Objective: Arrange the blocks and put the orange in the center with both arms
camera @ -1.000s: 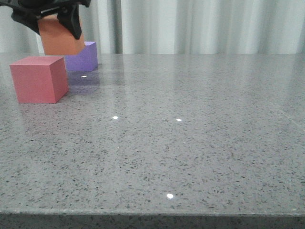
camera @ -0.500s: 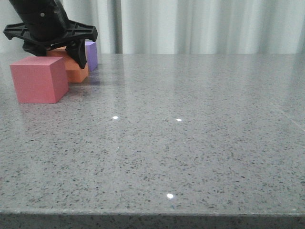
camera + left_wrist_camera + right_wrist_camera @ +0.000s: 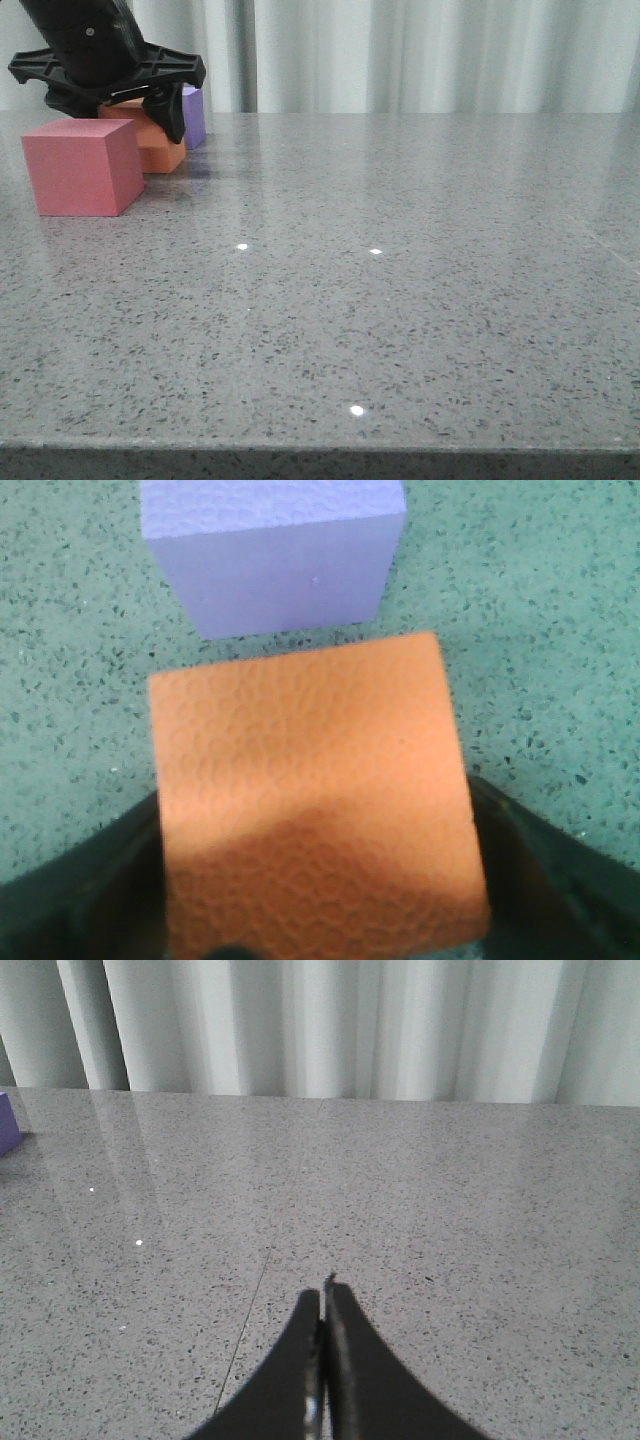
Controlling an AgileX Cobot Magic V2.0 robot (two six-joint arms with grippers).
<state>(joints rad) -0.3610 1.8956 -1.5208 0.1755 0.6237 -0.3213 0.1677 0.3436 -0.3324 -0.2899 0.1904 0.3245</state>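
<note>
Red-pink foam marks the far left of our front view: the red-pink cube (image 3: 80, 166) sits on the speckled grey table (image 3: 400, 300), nearest to us of the three blocks. Just behind it and a little to the right we see the orange cube (image 3: 160, 148), resting on the table between the fingers of our left gripper (image 3: 112, 100), whose black claws reach down on either side of it. In the left wrist view the orange cube (image 3: 315, 800) fills the gap between the dark fingers (image 3: 560, 880), which sit right against its sides; the jaws are opening to let go of it. The purple cube (image 3: 194, 112) stands just beyond the orange one, apart by a narrow gap. Our right gripper (image 3: 322, 1360) shows only in its own wrist view, jaws pressed together, holding nothing, above bare table before pale curtains (image 3: 330, 1025).
</note>
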